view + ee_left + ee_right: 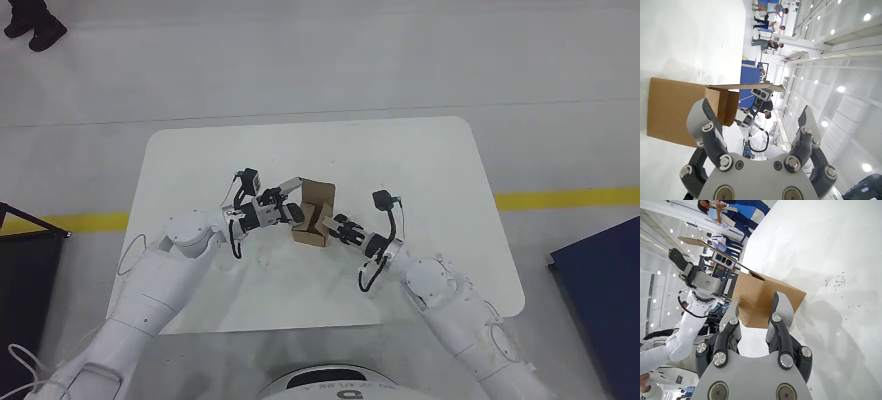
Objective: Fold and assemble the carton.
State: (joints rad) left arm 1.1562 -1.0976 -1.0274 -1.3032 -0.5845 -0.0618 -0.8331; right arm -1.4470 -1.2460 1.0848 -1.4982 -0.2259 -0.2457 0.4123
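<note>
Carton: brown cardboard carton is sitting on the white tabletop near its ctr, btw the two arms.
Carton shape: partly formed, w/ one end standing open. One long flap is sticking out flat from that end.
Carton faces: showing plain brown board in all three views.
L tool: L tool is hanging at the carton's open end, spread wide. One ribbed pad is lying against the carton's side. The other finger is standing well apart from it, in the air.
R tool: R tool is sitting part open by the carton at the side opp. the L tool. Its fingers are sitting either side of a panel edge, and one tip is pressing a small dent into the board.
Arms: both are coming in from the robot's side and meeting at the carton, L arm on the L and R arm on the R in the top view.
Tabletop: dark scuff marks are showing near the carton.
Floor: a yellow tape line is running past the tabletop.
</note>
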